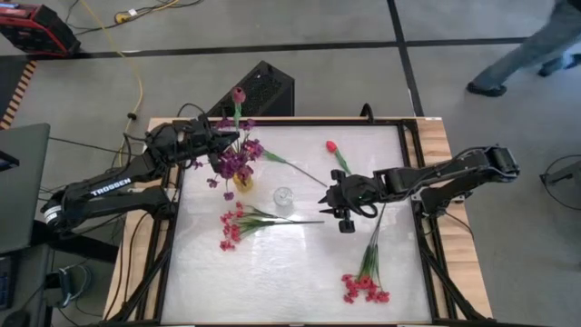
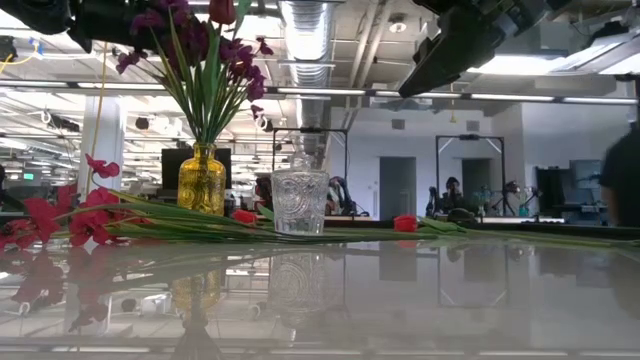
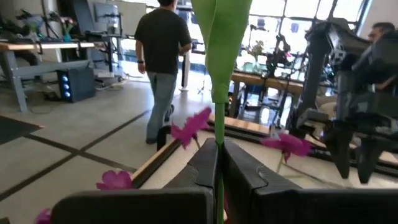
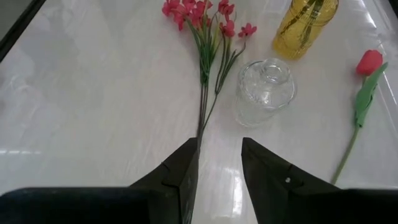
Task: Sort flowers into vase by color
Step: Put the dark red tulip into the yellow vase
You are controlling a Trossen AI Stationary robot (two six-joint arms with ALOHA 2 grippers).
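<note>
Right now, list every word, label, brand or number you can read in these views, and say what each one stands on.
"TROSSEN" – white letters on the left arm, high view.
Nothing else is readable: no print shows on the yellow vase, the clear glass vase or the right arm, and any signs in the room behind are too small or blurred.

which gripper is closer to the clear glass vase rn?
Right. The right gripper hovers open just beside the clear glass vase; the left gripper is farther off, shut on a green stem above the yellow vase.
</note>
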